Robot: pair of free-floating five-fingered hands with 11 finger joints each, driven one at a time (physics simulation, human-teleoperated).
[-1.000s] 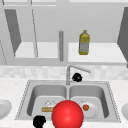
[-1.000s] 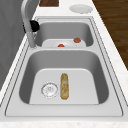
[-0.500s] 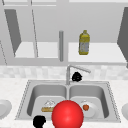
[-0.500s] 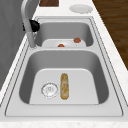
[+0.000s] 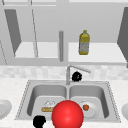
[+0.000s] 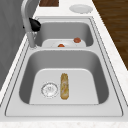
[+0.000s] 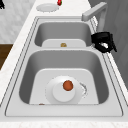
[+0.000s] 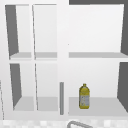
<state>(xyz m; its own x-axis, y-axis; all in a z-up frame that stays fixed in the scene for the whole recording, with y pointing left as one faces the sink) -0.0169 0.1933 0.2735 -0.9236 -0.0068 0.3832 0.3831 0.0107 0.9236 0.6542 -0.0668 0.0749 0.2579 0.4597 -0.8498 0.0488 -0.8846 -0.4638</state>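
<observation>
Right hand (image 5: 76, 76), fingers curled and holding nothing, hovers just beside the grey metal faucet (image 5: 68, 74) behind the right basin; left hand (image 5: 39, 121), finger state unclear, hangs at the sink's front edge.

Right hand (image 5: 76, 76) hemmed between faucet (image 5: 68, 73) and back wall; basins below open.

Two matte black hands: left hand (image 5: 39, 121), right hand (image 5: 76, 76).
</observation>
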